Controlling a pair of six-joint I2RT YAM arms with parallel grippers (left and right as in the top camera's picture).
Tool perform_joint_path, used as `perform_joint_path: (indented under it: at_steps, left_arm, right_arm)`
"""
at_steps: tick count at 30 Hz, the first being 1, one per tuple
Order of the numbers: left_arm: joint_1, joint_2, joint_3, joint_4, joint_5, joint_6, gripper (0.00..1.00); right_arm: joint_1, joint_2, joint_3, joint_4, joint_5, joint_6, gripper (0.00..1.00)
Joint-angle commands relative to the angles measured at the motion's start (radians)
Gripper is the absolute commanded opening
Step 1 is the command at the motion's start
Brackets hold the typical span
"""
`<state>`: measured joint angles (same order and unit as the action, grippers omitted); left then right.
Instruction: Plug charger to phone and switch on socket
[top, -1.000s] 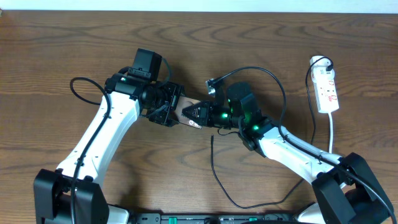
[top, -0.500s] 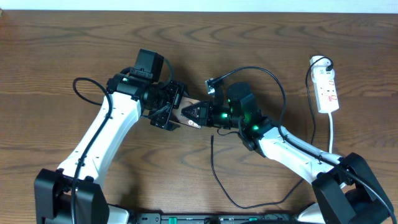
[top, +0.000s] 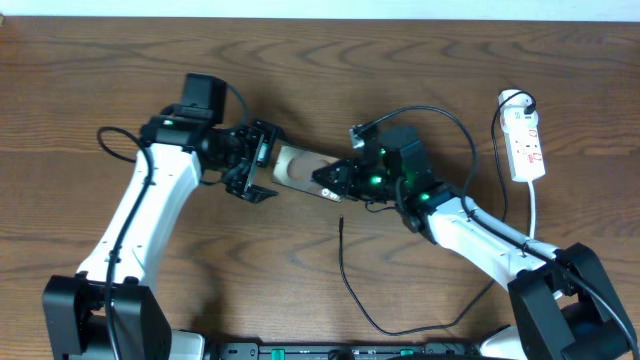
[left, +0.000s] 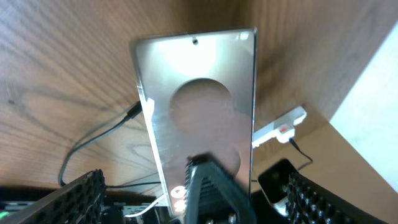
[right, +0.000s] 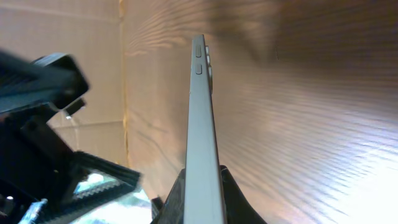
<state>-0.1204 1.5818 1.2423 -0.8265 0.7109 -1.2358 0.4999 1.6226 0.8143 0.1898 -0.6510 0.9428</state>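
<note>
The phone (top: 298, 165) is a silvery slab with a darker oval, held off the table between the two arms. My right gripper (top: 331, 182) is shut on its right end. The right wrist view shows it edge-on (right: 200, 106) between the fingers (right: 202, 186). My left gripper (top: 261, 163) is open, just left of the phone's free end and not touching it. The left wrist view shows the phone's face (left: 199, 93) beyond the spread fingers (left: 196, 199). The charger (top: 342, 224) lies loose on the table below the phone, tip pointing up, and also shows in the left wrist view (left: 102, 132). The socket (top: 527, 145) lies at the far right.
The charger's cable loops down toward the front edge (top: 385, 330) and back right under the right arm. The socket's white plug and black cord (top: 515, 100) sit at its far end. The socket shows small in the left wrist view (left: 281, 127). A white wall edge runs along the back.
My left gripper has drawn back to the left, off the phone's end, and is open. The right gripper has shifted a little right and up, still holding the phone.
</note>
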Motion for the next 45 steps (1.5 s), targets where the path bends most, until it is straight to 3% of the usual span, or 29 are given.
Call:
perform_joint_path:
  at_steps: [1,5,14,20,29,33,39,43,44,45]
  left_arm:
    - [0.061,-0.019,0.024,0.0,0.088,0.175,0.9]
    - [0.111,-0.019,0.024,0.018,0.132,0.282,0.9]
    - [0.166,-0.018,0.024,0.153,0.303,0.523,0.9]
    - [0.176,-0.018,0.015,0.208,0.306,0.525,0.9]
    - [0.176,-0.018,-0.068,0.42,0.371,0.492,0.9]
    - [0.176,-0.019,-0.138,0.557,0.371,0.407,0.9]
    - [0.176,-0.019,-0.301,0.934,0.371,0.196,0.9]
    - [0.176,-0.019,-0.426,1.316,0.37,0.019,0.91]
    - [0.176,-0.019,-0.486,1.503,0.353,-0.091,0.91]
    - [0.176,-0.018,-0.513,1.586,0.343,-0.14,0.91]
  right_arm:
    - [-0.05,-0.006,0.015,-0.009,-0.026,-0.024,0.01]
    - [-0.1,-0.006,0.015,-0.007,-0.052,0.031,0.01]
    - [-0.163,-0.006,0.015,0.04,-0.058,0.326,0.01]
    - [-0.167,-0.006,0.015,0.161,-0.068,0.367,0.01]
    - [-0.167,-0.006,0.015,0.255,-0.074,0.389,0.01]
    - [-0.165,-0.006,0.015,0.296,-0.07,0.427,0.01]
    - [-0.163,-0.006,0.015,0.358,-0.05,0.464,0.01]
    - [-0.158,-0.006,0.015,0.374,-0.035,0.522,0.01]
    - [-0.147,-0.006,0.015,0.407,-0.023,0.545,0.01]
    - [-0.141,-0.006,0.015,0.426,-0.014,0.547,0.01]
